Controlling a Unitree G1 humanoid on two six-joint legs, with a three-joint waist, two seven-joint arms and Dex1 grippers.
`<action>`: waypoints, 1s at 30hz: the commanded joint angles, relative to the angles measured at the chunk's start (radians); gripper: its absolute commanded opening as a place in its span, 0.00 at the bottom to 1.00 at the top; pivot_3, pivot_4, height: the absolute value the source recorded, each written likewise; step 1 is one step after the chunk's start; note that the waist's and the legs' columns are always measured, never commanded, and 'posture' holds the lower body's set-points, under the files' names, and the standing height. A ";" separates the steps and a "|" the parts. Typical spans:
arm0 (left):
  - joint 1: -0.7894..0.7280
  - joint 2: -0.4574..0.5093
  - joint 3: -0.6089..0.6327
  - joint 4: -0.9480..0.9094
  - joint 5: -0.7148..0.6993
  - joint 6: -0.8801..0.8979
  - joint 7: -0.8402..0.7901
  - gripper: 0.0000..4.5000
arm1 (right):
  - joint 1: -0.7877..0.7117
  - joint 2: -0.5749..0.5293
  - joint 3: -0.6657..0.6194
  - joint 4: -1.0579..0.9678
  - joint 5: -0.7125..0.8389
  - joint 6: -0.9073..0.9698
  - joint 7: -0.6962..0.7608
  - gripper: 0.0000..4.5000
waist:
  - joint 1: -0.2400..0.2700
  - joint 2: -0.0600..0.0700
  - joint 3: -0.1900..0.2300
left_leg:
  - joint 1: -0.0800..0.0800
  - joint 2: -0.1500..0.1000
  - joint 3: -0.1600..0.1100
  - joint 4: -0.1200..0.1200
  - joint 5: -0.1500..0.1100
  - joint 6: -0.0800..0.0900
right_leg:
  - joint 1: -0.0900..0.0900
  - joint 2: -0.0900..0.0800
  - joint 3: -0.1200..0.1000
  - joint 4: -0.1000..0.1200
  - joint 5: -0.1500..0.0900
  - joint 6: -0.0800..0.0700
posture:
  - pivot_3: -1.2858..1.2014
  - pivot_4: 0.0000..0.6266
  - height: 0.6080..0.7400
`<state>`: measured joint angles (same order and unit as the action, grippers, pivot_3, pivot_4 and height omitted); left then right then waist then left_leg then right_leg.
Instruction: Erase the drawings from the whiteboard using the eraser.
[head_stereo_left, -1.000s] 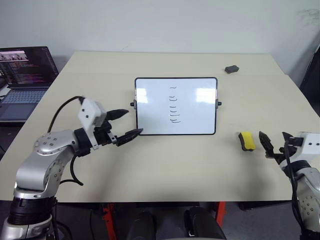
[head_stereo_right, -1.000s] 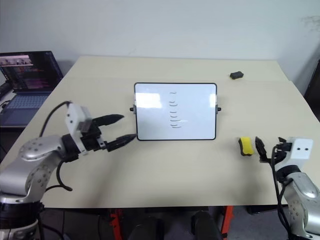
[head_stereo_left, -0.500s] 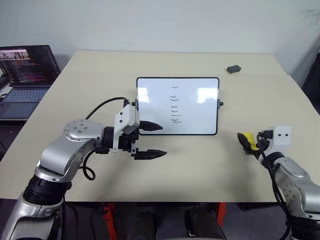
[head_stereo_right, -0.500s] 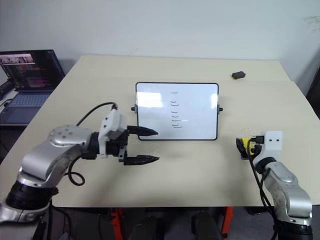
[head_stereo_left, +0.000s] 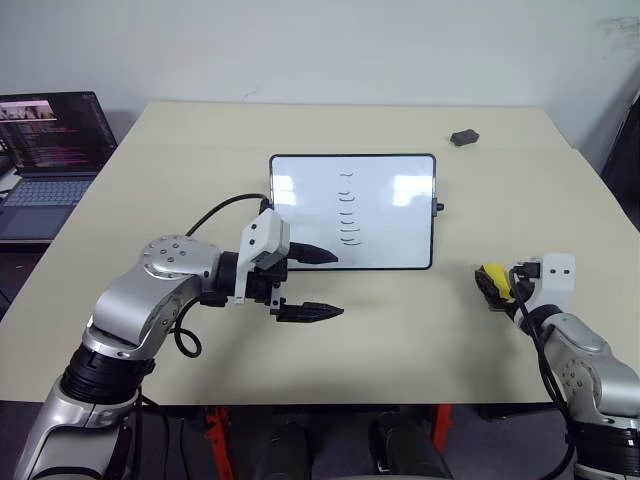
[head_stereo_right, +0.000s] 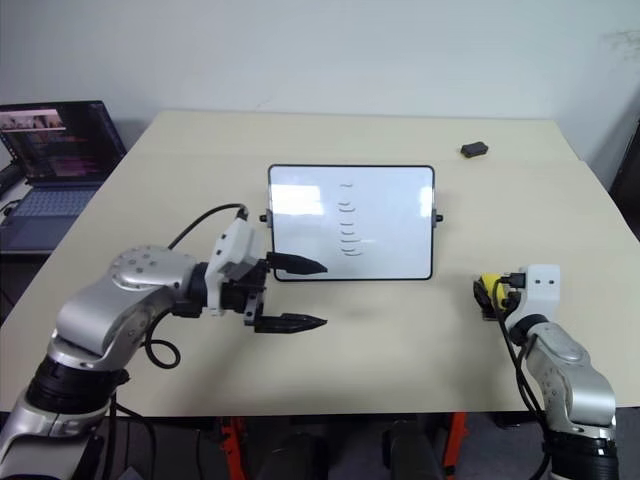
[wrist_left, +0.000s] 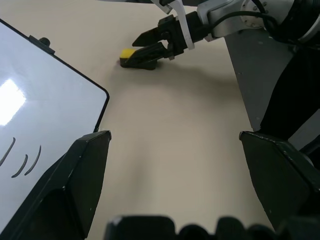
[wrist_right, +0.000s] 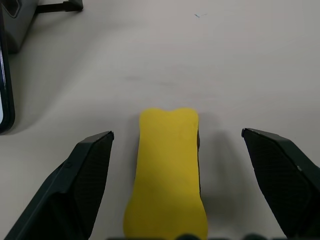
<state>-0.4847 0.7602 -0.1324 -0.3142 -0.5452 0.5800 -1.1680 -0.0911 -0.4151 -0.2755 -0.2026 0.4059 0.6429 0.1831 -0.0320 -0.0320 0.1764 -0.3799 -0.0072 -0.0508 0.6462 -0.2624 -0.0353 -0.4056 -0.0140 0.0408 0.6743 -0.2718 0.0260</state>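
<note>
The whiteboard (head_stereo_left: 395, 225) stands propped at the table's middle, with the drawings (head_stereo_left: 348, 210), a short column of thin black strokes, near its centre. My left gripper (head_stereo_left: 337, 283) is open, pointing right, just in front of the board's lower left corner and holding nothing. The yellow eraser (head_stereo_left: 490, 275) lies on the table to the right of the board. My right gripper (wrist_right: 177, 133) is open with a finger on either side of the eraser (wrist_right: 167, 170), apart from it. The left wrist view shows the board's corner (wrist_left: 55, 110), the eraser (wrist_left: 129, 53) and the right gripper (wrist_left: 150, 45) at it.
An open laptop (head_stereo_left: 50, 150) sits off the table's left side. A small dark grey object (head_stereo_left: 464, 137) lies at the far right of the table. The table's right edge runs well away from the eraser.
My left gripper swung right from beside the board to in front of its lower left corner. My right gripper moved left and now straddles the eraser.
</note>
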 joint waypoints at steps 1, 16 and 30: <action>-0.009 0.002 0.016 -0.018 0.000 -0.014 -0.002 1.00 | -0.025 -0.003 -0.022 0.004 -0.005 -0.021 0.010 0.99 | 0.000 0.000 0.000 | 0.000 0.000 0.000 0.000 0.000 0.000 | 0.000 0.000 0.000 0.000 0.000 0.000 | 0.52 0.24 1.00; 0.011 0.008 0.028 -0.029 0.000 -0.008 0.018 1.00 | -0.084 -0.012 -0.016 0.088 -0.025 -0.012 0.034 0.85 | 0.000 0.000 0.000 | 0.000 0.000 0.000 0.000 0.000 0.000 | 0.000 0.000 0.000 0.000 0.001 -0.002 | 0.52 0.24 1.00; 0.050 0.020 0.043 -0.045 0.002 0.001 0.039 1.00 | -0.084 -0.009 -0.014 0.097 -0.038 -0.002 0.040 0.22 | 0.000 0.000 0.000 | 0.000 0.000 0.000 0.000 0.000 0.000 | 0.000 0.000 0.000 0.000 0.001 -0.002 | 0.52 0.24 1.00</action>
<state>-0.4313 0.7651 -0.1188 -0.3179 -0.5401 0.5817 -1.1362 -0.1725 -0.4161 -0.2756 -0.1019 0.3734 0.6426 0.2178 -0.0317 -0.0319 0.1764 -0.3798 -0.0072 -0.0511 0.6463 -0.2624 -0.0352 -0.4056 -0.0139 0.0407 0.6747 -0.2706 0.0240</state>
